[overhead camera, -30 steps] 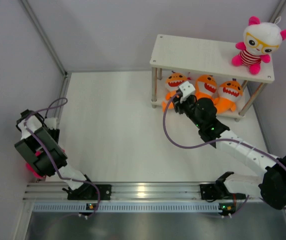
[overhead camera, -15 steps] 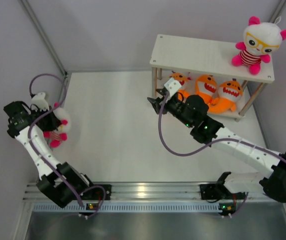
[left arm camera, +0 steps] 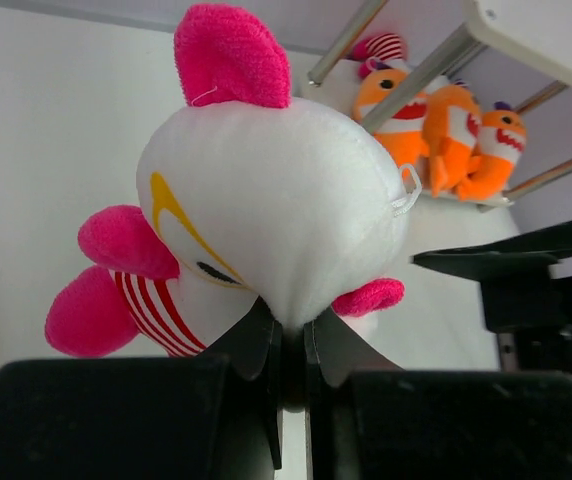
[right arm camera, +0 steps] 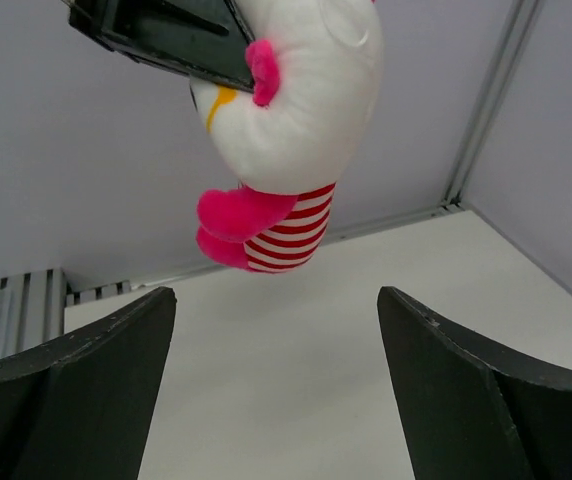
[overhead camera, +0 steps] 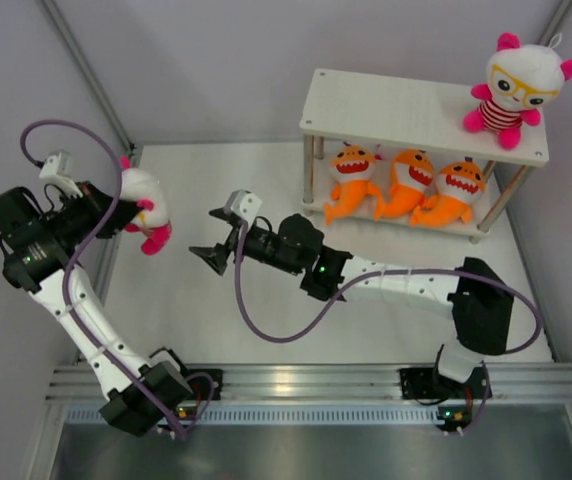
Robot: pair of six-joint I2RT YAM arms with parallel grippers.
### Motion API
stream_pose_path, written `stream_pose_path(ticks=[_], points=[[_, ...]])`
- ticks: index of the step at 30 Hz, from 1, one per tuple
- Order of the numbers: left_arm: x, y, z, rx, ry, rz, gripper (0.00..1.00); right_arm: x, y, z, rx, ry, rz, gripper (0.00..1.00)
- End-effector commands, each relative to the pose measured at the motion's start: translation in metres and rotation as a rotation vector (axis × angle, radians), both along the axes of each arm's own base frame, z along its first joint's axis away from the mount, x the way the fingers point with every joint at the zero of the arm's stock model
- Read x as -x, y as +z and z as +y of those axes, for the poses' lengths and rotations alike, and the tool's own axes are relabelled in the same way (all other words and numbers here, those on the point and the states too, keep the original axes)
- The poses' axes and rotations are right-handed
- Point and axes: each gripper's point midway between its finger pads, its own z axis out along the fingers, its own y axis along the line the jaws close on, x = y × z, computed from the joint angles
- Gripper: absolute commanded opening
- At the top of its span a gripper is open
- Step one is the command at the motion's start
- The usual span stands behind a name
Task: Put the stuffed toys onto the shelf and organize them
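Observation:
A white-headed doll [overhead camera: 146, 203] with pink ears and a red-striped body hangs above the table's left side. My left gripper [overhead camera: 119, 215] is shut on the fabric of the doll's [left arm camera: 276, 200] head, its jaws pinched close together. My right gripper [overhead camera: 209, 257] is open at mid-table, pointing left at the doll [right arm camera: 296, 110], which hangs beyond its fingers with nothing between them. The shelf [overhead camera: 396, 108] stands at the back right. A second doll [overhead camera: 519, 85] sits on its top board's right end. Three orange sharks [overhead camera: 409, 182] lie side by side on the lower tier.
An aluminium rail [overhead camera: 286, 384] runs along the near edge by the arm bases. Grey walls close in the left, back and right, with a metal post [overhead camera: 86, 70] at the back left. Purple cables [overhead camera: 266, 320] loop from both arms.
My left arm has raised the doll off the left edge and carried it back and inward. My right arm has swung from the shelf's lower tier to mid-table, and its jaws have widened.

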Motion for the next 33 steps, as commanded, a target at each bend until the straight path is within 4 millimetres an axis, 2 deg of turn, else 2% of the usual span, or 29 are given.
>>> stream_pose_path(ticks=[1,2,4,6,7,9,10,11,13,14,16,19,20,21,23,24,25,26,27,28,29,30,31,32,33], points=[[0.015,0.039,-0.031,0.129,-0.123,-0.054,0.0,0.007,0.062,0.01,-0.23,0.023,-0.019,0.84],[0.017,0.043,-0.034,0.148,-0.131,-0.052,0.0,0.007,0.055,0.018,-0.222,0.03,-0.018,0.84],[0.019,0.048,-0.035,0.153,-0.131,-0.055,0.0,0.015,0.061,0.029,-0.234,0.048,-0.032,0.84],[0.022,0.053,-0.039,0.15,-0.139,-0.066,0.0,0.014,0.055,0.039,-0.226,0.038,-0.042,0.84],[0.024,0.055,-0.041,0.15,-0.142,-0.071,0.0,0.011,0.064,0.04,-0.25,-0.007,-0.053,0.85],[0.028,0.059,-0.046,0.166,-0.161,-0.074,0.0,0.005,0.055,0.052,-0.232,-0.037,-0.06,0.86],[0.03,0.061,-0.049,0.176,-0.175,-0.076,0.0,-0.002,0.066,0.053,-0.251,-0.072,-0.065,0.86],[0.032,0.063,-0.051,0.181,-0.178,-0.076,0.0,-0.009,0.052,0.061,-0.215,-0.095,-0.064,0.87],[0.035,0.065,-0.053,0.186,-0.184,-0.079,0.0,-0.024,0.056,0.062,-0.222,-0.173,-0.057,0.87],[0.036,0.065,-0.055,0.194,-0.19,-0.077,0.0,-0.029,0.049,0.065,-0.209,-0.193,-0.058,0.87],[0.039,0.066,-0.058,0.207,-0.196,-0.073,0.0,-0.033,0.051,0.069,-0.206,-0.21,-0.092,0.85],[0.04,0.07,-0.059,0.206,-0.204,-0.079,0.0,-0.033,0.046,0.076,-0.198,-0.198,-0.097,0.42],[0.041,0.07,-0.06,0.202,-0.205,-0.082,0.0,-0.033,0.049,0.074,-0.208,-0.198,-0.09,0.1],[0.041,0.071,-0.06,0.197,-0.205,-0.086,0.0,-0.034,0.048,0.072,-0.22,-0.2,-0.082,0.0],[0.04,0.07,-0.059,0.198,-0.207,-0.086,0.0,-0.03,0.058,0.065,-0.248,-0.178,-0.08,0.0],[0.04,0.069,-0.059,0.199,-0.211,-0.085,0.0,-0.029,0.053,0.062,-0.241,-0.167,-0.076,0.0],[0.039,0.068,-0.059,0.187,-0.214,-0.093,0.07,-0.029,0.058,0.058,-0.262,-0.14,-0.072,0.0],[0.039,0.066,-0.058,0.183,-0.212,-0.093,0.34,-0.026,0.072,0.046,-0.29,-0.122,-0.078,0.0],[0.038,0.065,-0.057,0.174,-0.214,-0.099,0.49,-0.026,0.058,0.04,-0.268,-0.105,-0.067,0.0],[0.038,0.064,-0.057,0.158,-0.221,-0.112,0.73,-0.028,0.078,0.022,-0.316,-0.073,-0.075,0.0],[0.038,0.062,-0.057,0.158,-0.228,-0.114,0.82,-0.03,0.079,0.013,-0.316,-0.058,-0.071,0.0],[0.04,0.063,-0.059,0.159,-0.251,-0.123,0.87,-0.027,0.07,0.007,-0.286,-0.008,-0.069,0.0],[0.039,0.062,-0.059,0.147,-0.263,-0.137,0.91,-0.029,0.086,-0.014,-0.302,0.043,-0.077,0.0],[0.04,0.063,-0.059,0.145,-0.276,-0.145,0.92,-0.03,0.084,-0.023,-0.277,0.067,-0.083,0.0],[0.04,0.064,-0.06,0.144,-0.29,-0.153,0.92,-0.033,0.072,-0.036,-0.225,0.116,-0.103,0.0]])
